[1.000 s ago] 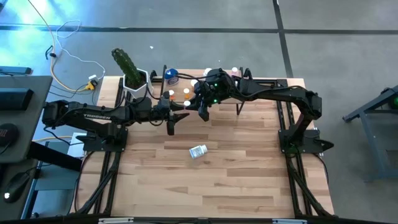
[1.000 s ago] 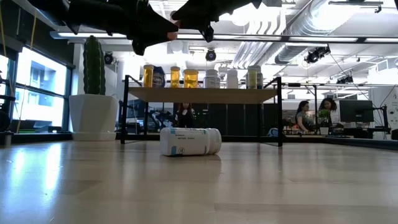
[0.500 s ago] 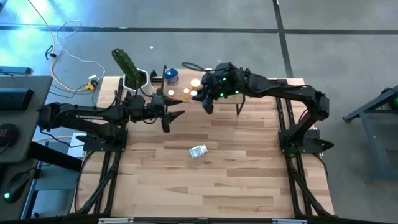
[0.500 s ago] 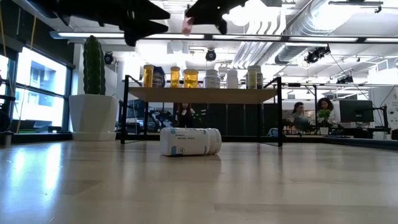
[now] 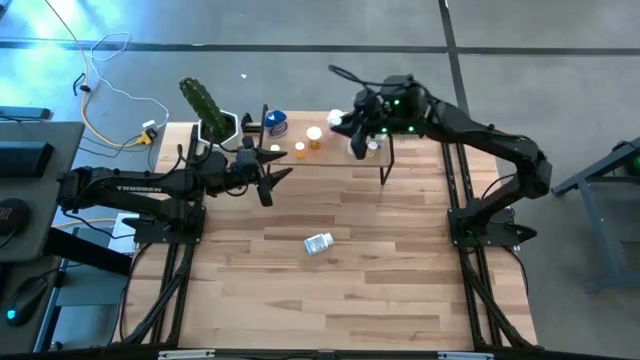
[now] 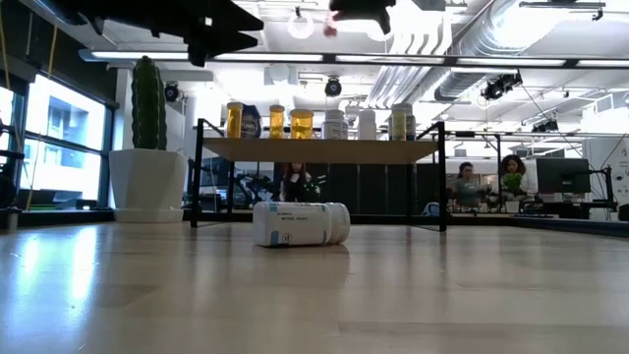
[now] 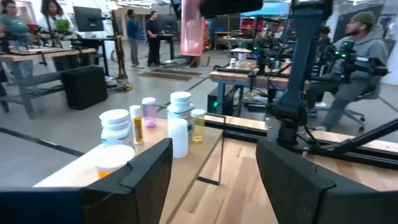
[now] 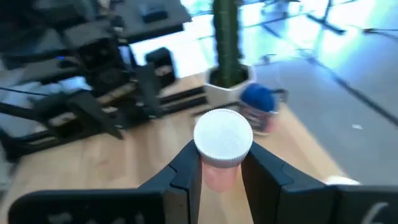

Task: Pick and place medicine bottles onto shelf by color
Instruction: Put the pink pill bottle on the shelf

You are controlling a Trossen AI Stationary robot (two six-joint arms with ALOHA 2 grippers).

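Note:
My right gripper point(image 5: 356, 138) is high over the shelf point(image 6: 319, 148) and shut on a pink medicine bottle point(image 8: 217, 175) with a white cap point(image 8: 222, 135). From the left wrist view the bottle point(image 7: 190, 28) shows hanging above the shelf's right part. My left gripper point(image 5: 270, 175) stands open and level just in front of the shelf's left part, with nothing between its fingers point(image 7: 149, 168). Several orange, white, pink and blue bottles point(image 6: 301, 124) stand on the shelf board. One white bottle point(image 5: 318, 243) lies on its side on the table. My right gripper pinches the pink bottle's body just under the white cap point(image 8: 215, 167), one finger on each side. The fingers come from the table's right, slanting a little down. The bottle is upright, cap up, lifted clear, its lower body point(image 7: 190, 37) hanging below the fingers.
A green cactus in a white pot point(image 5: 205, 108) stands at the shelf's left end. The lying white bottle point(image 6: 301, 223) is mid-table before the shelf. People sit and stand in the room beyond the table.
My right gripper has carried the pink bottle up and toward the table's right and far edges, away from my left gripper and over the shelf. My left gripper has drawn back slightly toward the table's left edge, and its fingers now stand apart.

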